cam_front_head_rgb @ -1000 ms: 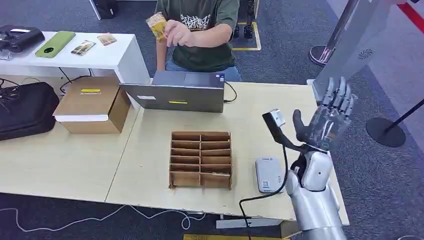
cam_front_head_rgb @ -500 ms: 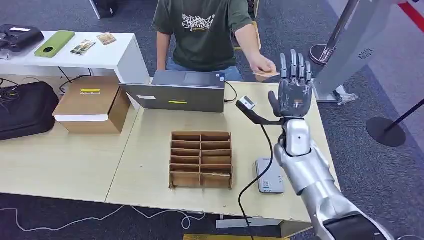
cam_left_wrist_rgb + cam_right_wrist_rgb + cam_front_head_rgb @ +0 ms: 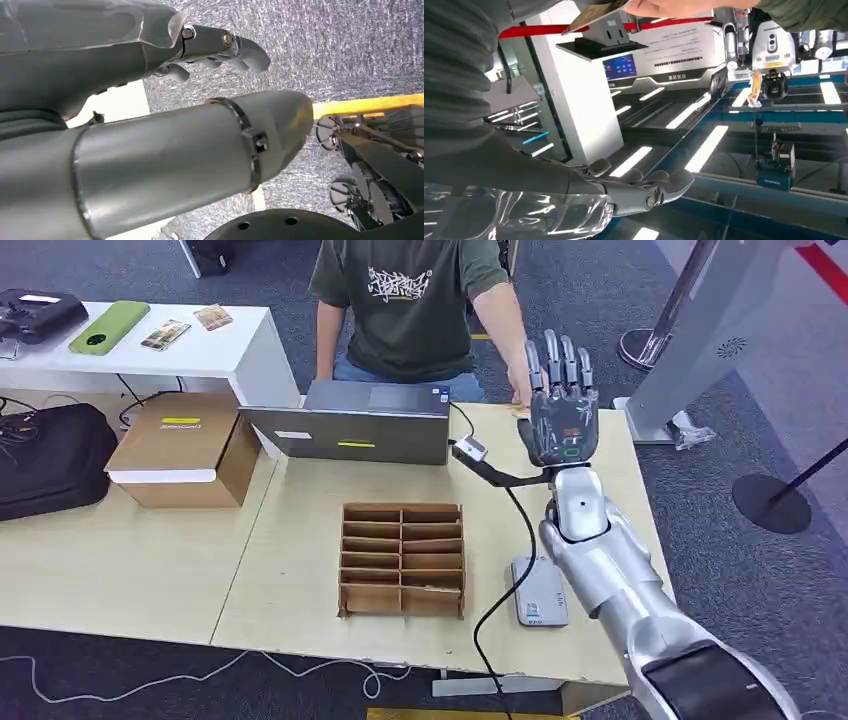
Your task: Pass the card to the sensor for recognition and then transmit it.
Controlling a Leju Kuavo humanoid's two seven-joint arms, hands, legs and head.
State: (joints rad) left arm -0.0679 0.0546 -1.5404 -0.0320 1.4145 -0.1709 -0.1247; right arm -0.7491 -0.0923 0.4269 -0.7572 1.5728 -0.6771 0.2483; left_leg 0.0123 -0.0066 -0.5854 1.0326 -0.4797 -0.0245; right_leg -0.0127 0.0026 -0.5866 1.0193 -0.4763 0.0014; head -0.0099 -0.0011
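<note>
Over the last second the right hand [image 3: 560,420] has swung from the table's right edge inward to the far right corner; its fingers stand upright and spread, holding nothing. In the same interval the person [image 3: 415,305] behind the laptop [image 3: 350,425] has stopped holding a card up at chest height and has reached an arm out toward that raised hand. The card [image 3: 594,14] now lies in the person's hand [image 3: 669,6], just beside the robot's fingers but not yet between them, as the right wrist view shows; in the head view the robot's hand hides it. The handover therefore looks about to happen, and recognition has not begun; the grey card reader [image 3: 538,590] lies near the table's near right edge, well apart from the hand, right of the cardboard divider box [image 3: 402,558]. The left hand [image 3: 220,47] hangs over carpet, fingers open and nearly straight, holding nothing. The print on the person's shirt and the small marks on the reader are too small to read.
</note>
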